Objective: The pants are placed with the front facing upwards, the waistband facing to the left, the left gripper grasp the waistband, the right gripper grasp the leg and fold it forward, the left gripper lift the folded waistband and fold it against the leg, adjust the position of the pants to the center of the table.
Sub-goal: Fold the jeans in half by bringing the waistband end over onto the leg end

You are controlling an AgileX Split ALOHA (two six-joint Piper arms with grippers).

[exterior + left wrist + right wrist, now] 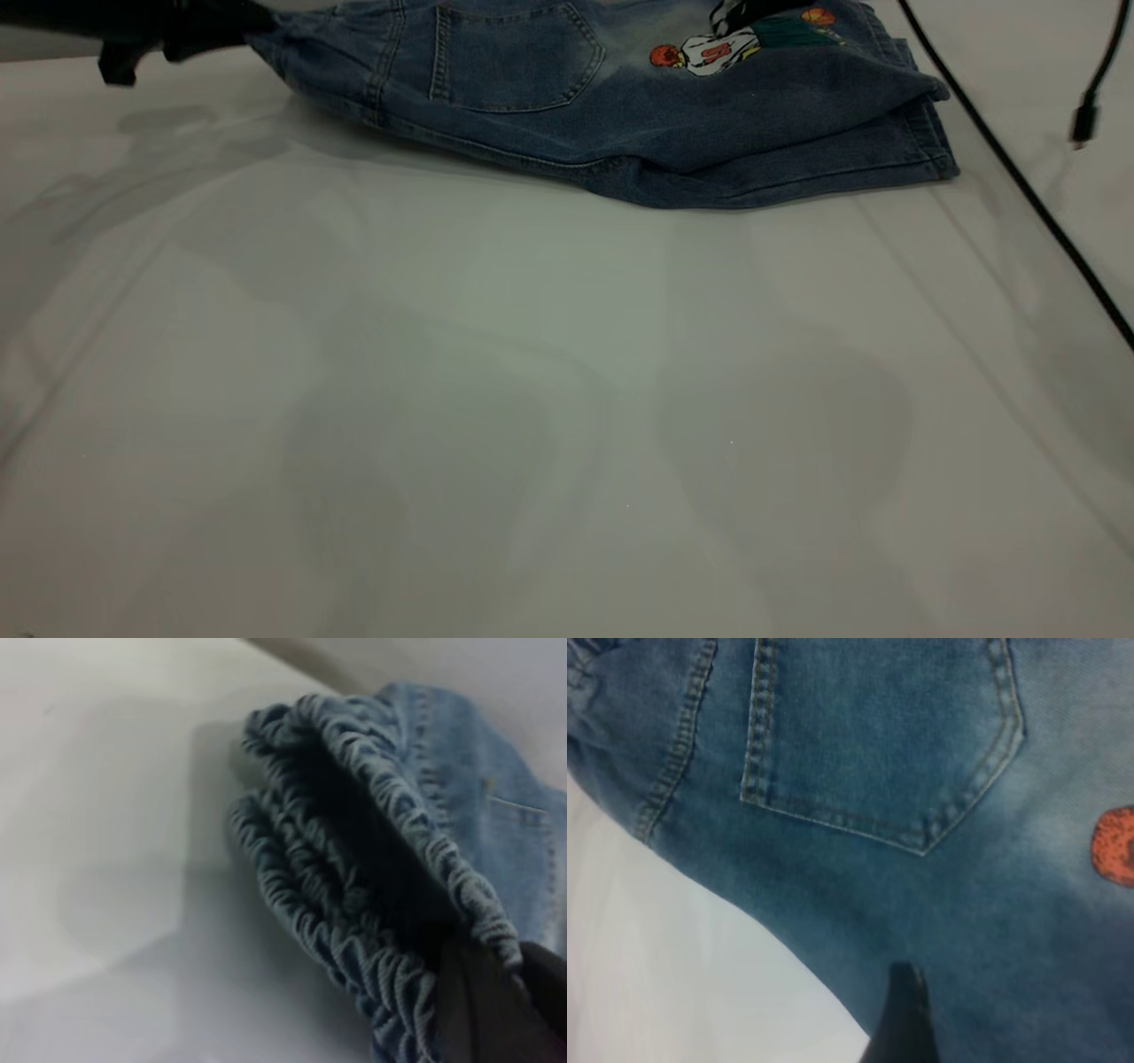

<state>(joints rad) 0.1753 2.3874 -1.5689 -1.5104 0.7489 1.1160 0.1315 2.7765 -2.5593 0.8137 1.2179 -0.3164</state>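
Pants (pixel 620 115): folded once along their length, lying at the far edge of the table (pixel 496 399), around 12 o'clock in the exterior view. The back faces up, with the pocket (pixel 514 53) toward 11 o'clock and the cartoon basketball-player patch (pixel 709 51) toward 1 o'clock. The leg hems are stacked at the 2 o'clock end, one layer showing under the other.

Waistband (pixel 354 886): gathered and doubled over, two ruched bands one upon the other. In the exterior view it sits at the pants' 10 o'clock end and is raised a little off the white top there.

Left gripper (pixel 168 40): at about 10 o'clock in the exterior view, right at the waistband end of the pants. In the left wrist view a dark finger (pixel 496 1010) lies on each side of the ruched edge; they seem to be pinching the band.

Right gripper (pixel 740 13): at 1 o'clock along the top edge, over the patch. In the right wrist view one black fingertip (pixel 904 1010) rests on the denim below the pocket; I cannot tell whether it is clenched or released.

Cable (pixel 1019 177): a black lead running across the table from 1 o'clock down to 3 o'clock, clear of the pants.
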